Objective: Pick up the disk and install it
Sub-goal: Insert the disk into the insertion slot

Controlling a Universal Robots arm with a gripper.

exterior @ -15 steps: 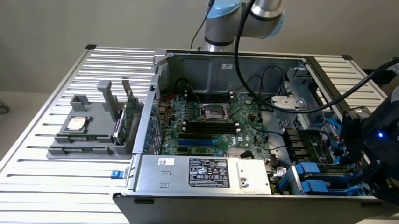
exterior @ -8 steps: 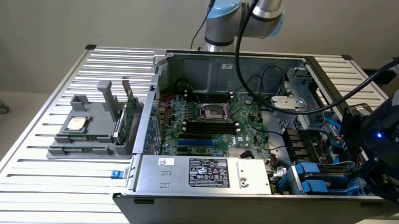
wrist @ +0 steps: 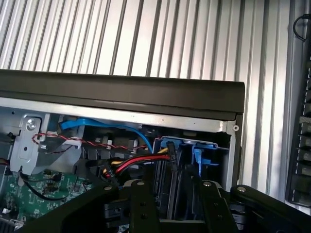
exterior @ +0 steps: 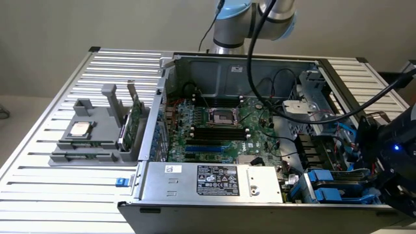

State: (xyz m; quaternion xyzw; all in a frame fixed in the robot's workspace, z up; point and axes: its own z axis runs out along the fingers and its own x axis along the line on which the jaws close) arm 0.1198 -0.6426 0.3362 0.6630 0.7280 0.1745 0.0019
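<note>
A: Hand?
B: Gripper (wrist: 175, 194) abt half shut on the disk (wrist: 183, 167), held edge-on at the blue bay (wrist: 206, 145), near corner of the case (exterior: 227, 73), exterior view's right.
A: Exterior view?
B: Arm (exterior: 390, 151) over that corner. Tray (exterior: 71, 158) w/ chip (exterior: 81, 128) on table (exterior: 58, 195), exterior view's left. Wrist view adds red cable (wrist: 141, 158) just beside the disk.

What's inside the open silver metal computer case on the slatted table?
A green motherboard, a silver labelled power supply box and blue plastic drive carriers. Whatever lies under the power supply box is covered.
</note>
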